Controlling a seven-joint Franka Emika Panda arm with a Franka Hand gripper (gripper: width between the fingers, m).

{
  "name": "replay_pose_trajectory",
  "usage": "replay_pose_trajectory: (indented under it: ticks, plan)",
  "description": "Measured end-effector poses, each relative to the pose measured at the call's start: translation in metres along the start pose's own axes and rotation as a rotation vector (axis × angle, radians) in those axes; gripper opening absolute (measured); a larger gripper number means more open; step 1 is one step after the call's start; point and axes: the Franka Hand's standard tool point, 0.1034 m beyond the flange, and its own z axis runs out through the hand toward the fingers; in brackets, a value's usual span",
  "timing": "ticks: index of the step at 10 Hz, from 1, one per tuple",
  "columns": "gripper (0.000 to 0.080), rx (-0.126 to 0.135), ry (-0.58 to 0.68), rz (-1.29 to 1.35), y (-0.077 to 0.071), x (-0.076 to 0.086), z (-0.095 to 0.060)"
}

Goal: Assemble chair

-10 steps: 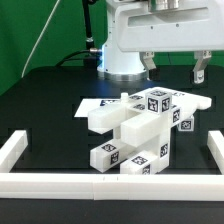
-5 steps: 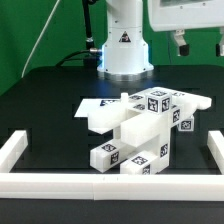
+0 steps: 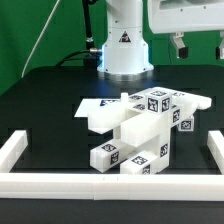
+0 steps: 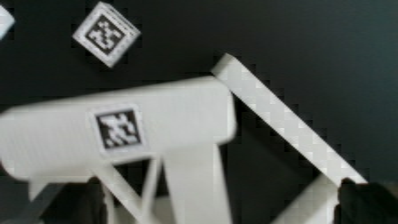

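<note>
While the gripper (image 3: 200, 45) hangs wide and empty, chair (image 3: 140, 128) on table (image 3: 45, 100), within border bars (image 3: 60, 181)

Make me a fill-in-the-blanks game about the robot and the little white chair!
1. The chair sits on a table whose colour is ____.
2. The tool hangs open and holds ____.
3. The tool is higher than the chair, toward the exterior view's ____ side.
4. The square tags on the chair are black and ____.

Missing words: black; nothing; right; white.
</note>
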Motion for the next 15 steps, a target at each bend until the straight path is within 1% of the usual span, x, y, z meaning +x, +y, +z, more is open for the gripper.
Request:
replay_pose_trajectory:
  ticks: [1, 2, 3, 4, 5, 6, 7, 8, 9, 10, 11, 13, 15]
  plan:
    - [0.0649, -0.017, -0.005, 0.005, 0.016, -0.011, 0.011]
    - [0.0649, -0.011, 0.013, 0.004, 0.035, -0.019, 0.022]
    - [0.0649, -0.022, 0.025, -0.004, 0.052, -0.028, 0.036]
    - [0.0649, -0.035, 0.044, -0.020, 0.056, -0.032, 0.053]
    - [0.0649, -0.032, 0.071, -0.024, 0.054, -0.036, 0.067]
    - [0.0649, -0.032, 0.088, -0.048, 0.052, -0.041, 0.077]
    - [0.0649, -0.033, 0.079, -0.051, 0.052, -0.040, 0.076]
    - [0.0649, -0.027, 0.079, -0.040, 0.051, -0.039, 0.074]
    - [0.0649, -0.028, 0.084, -0.044, 0.052, -0.039, 0.077]
    - [0.0649, -0.026, 0.104, -0.052, 0.053, -0.038, 0.086]
    - [0.0649, -0.038, 0.106, -0.064, 0.053, -0.036, 0.092]
    - [0.0649, -0.042, 0.113, -0.066, 0.048, -0.029, 0.099]
    - [0.0649, -0.046, 0.115, -0.062, 0.044, -0.028, 0.105]
